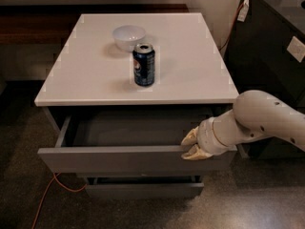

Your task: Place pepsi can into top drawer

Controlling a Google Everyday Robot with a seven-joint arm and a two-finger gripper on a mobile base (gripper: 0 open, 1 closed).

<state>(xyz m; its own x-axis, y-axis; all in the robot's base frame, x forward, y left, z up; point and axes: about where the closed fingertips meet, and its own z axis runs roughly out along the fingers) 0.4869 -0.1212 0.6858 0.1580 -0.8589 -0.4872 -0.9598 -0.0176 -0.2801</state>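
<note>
One pepsi can point(144, 64) upright near table point(86, 75) centre, white bowl point(128, 36) close at 11 o'clock. Below, top drawer point(119, 160) open; gripper point(191, 145) at its 3 o'clock end, jaws clamped on front rim.

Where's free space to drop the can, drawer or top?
Top drawer interior is bare from its left wall to the gripper, which sits on the front rim's right end; crowded there. Cabinet top is bare left and right of the pepsi can and white bowl.
</note>
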